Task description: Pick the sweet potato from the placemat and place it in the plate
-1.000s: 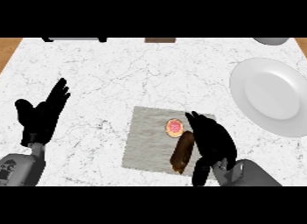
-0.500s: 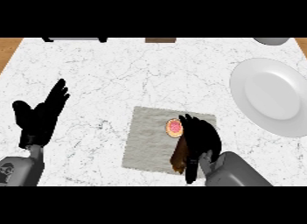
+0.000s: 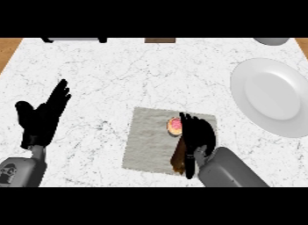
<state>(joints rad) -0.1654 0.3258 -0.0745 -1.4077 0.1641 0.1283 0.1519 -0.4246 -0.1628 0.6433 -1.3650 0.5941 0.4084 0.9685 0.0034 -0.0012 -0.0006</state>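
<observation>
Resting at the left, our left hand (image 3: pixel 43 118) is spread open, holding nothing. On the placemat (image 3: pixel 146 140) lies the sweet potato (image 3: pixel 177 158); we judge it stiff, fairly heavy, best taken around its middle. Our right hand (image 3: pixel 200 134) covers it; whether it grips, we cannot tell. The plate (image 3: pixel 279 96) sits farther right.

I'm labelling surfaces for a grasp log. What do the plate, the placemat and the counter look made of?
Plate: looks like glazed ceramic, plain white with smooth shading, though plastic is possible. Placemat: seems woven cloth, matte grey with a fine mottled texture. Counter: looks like polished marble, white with thin grey veins.
</observation>
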